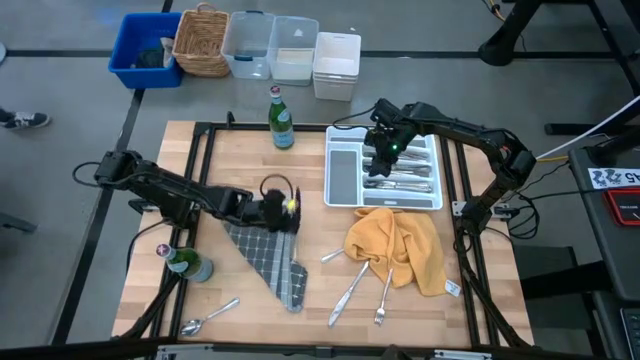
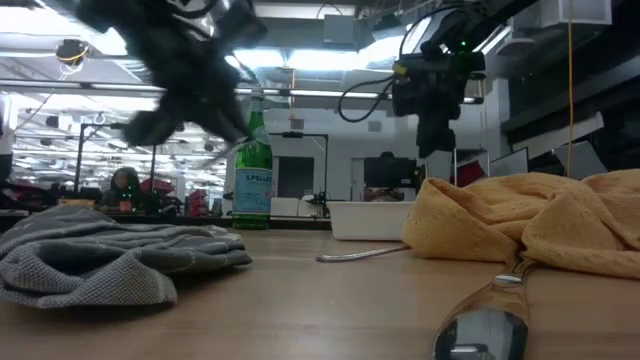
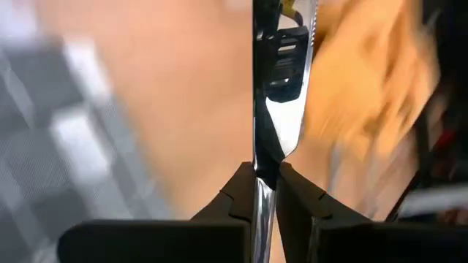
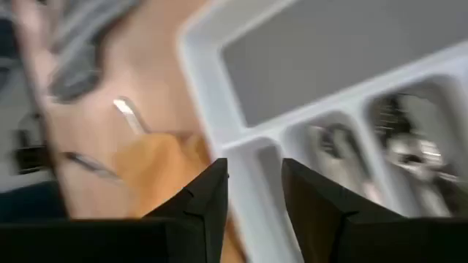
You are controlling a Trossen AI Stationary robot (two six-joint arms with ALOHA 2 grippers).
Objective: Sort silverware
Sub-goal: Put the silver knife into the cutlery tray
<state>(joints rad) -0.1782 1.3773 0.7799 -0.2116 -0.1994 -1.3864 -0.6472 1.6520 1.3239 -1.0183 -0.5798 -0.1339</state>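
Note:
My left gripper [image 1: 288, 206] is above the table's middle, by the grey checked cloth [image 1: 265, 258], shut on a shiny flat piece of silverware [image 3: 281, 109] that looks like a knife. My right gripper [image 1: 380, 158] hovers open and empty over the white compartmented tray [image 1: 344, 172]; its fingers [image 4: 212, 197] stand above a divider. Several pieces of silverware lie in the tray's right-hand compartments [image 1: 402, 180]. A spoon [image 1: 207, 318] lies near the front edge. Three more pieces [image 1: 350, 288] lie by the yellow cloth [image 1: 398, 245]. My left gripper pinches the piece's narrow part [image 3: 260, 191] between its two fingers. The wider shiny part [image 3: 285, 95] sticks out forward beyond the fingertips, in line with the fingers. In the low view the arm is well above the table, so the piece is lifted clear.
A green bottle [image 1: 282, 120] stands at the table's far side, left of the tray. Another bottle [image 1: 186, 263] stands near the left front. A blue bin [image 1: 148, 50], a basket [image 1: 203, 40] and pale tubs [image 1: 295, 50] stand beyond the table. A black frame [image 1: 200, 170] runs along the table's edges.

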